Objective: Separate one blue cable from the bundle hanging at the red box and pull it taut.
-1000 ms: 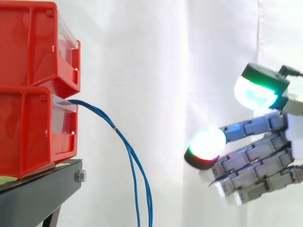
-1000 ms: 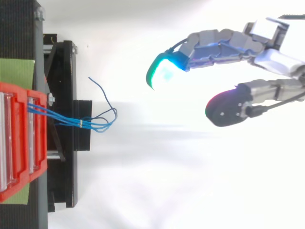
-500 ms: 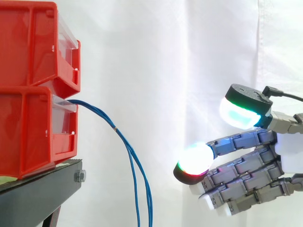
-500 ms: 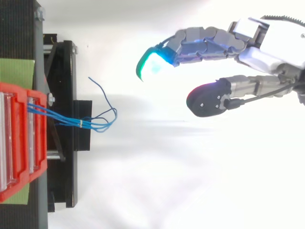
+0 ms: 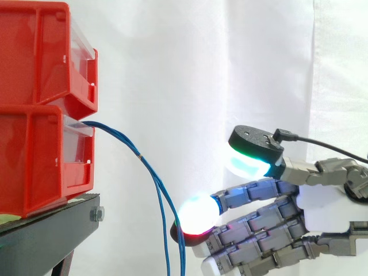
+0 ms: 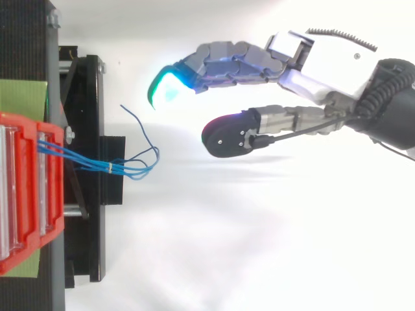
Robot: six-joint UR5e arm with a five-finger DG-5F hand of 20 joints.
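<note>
A bundle of thin blue cables (image 5: 150, 172) comes out of the lower red box (image 5: 43, 155) and hangs down past the stand's edge; a small tie binds it near the top. From above the blue cables (image 6: 110, 167) fan out from the lower red box (image 6: 26, 194), one loose end curling up. My hand (image 5: 270, 230) reaches in from the right, fingers extended and spread from the thumb, holding nothing. Its glowing fingertip (image 5: 198, 214) is just right of the hanging strands, not touching. In the top view my hand (image 6: 311, 61) is right of the bundle and a little beyond it.
Two red boxes are stacked, the upper one (image 5: 46, 54) on the lower, on a black stand (image 5: 49, 236). A white curtain hangs behind. In the top view a green mat (image 6: 23, 96) lies on the black stand (image 6: 84, 129).
My hand has moved left and downward toward the hanging cables, closing most of the gap. The cables and boxes have not moved.
</note>
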